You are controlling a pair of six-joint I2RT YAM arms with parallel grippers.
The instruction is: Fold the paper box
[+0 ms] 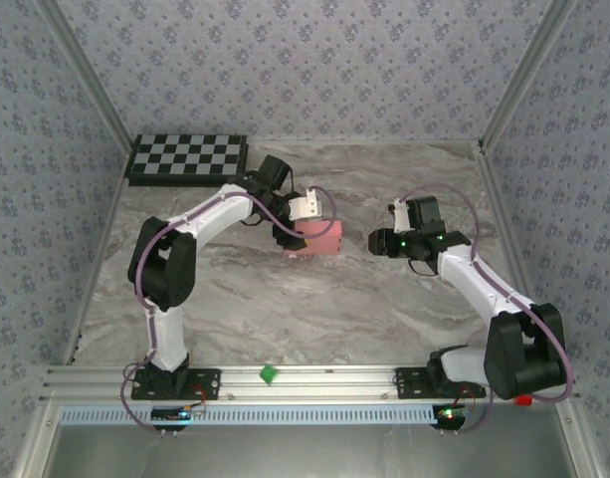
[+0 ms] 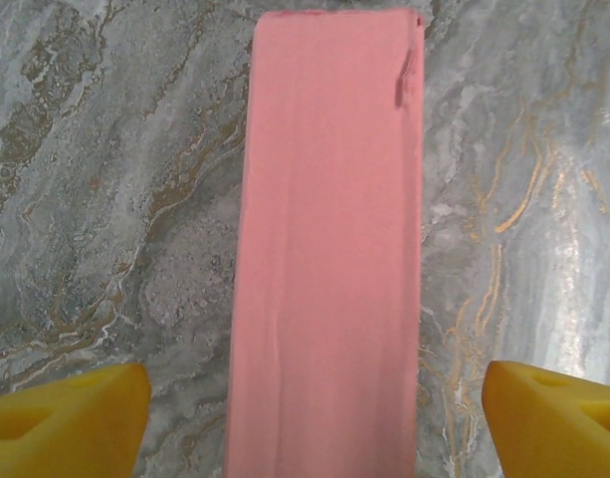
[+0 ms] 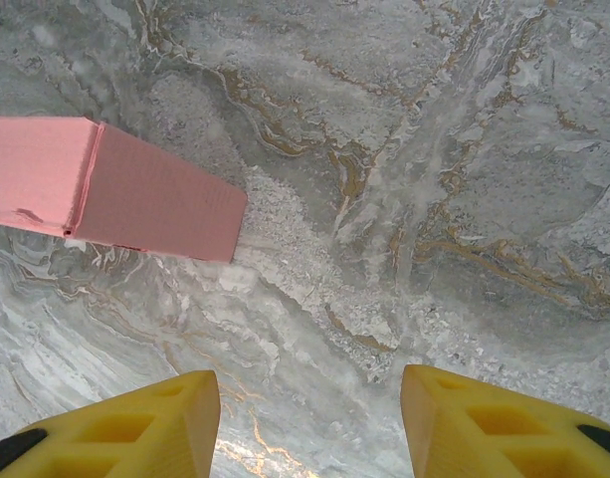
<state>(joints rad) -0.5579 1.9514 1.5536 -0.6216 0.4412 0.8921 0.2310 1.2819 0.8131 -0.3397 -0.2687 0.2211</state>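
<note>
The paper box (image 1: 319, 242) is a small closed pink card box lying on the marble table near its middle. In the left wrist view the paper box (image 2: 329, 249) runs as a long pink strip from the top edge to the bottom. My left gripper (image 2: 319, 428) hangs over its near end, open, with one yellow fingertip (image 2: 71, 418) on each side and a gap between each and the card. My left gripper (image 1: 291, 235) stands at the box's left end. My right gripper (image 1: 377, 241) is open to the right of the box, apart from it; the box (image 3: 135, 194) lies to the upper left of its fingers (image 3: 504, 423).
A black-and-white checkerboard (image 1: 188, 157) lies at the back left of the table. A small green block (image 1: 269, 374) sits on the front rail between the arm bases. Patterned walls close in the sides and back. Bare marble lies in front of the box.
</note>
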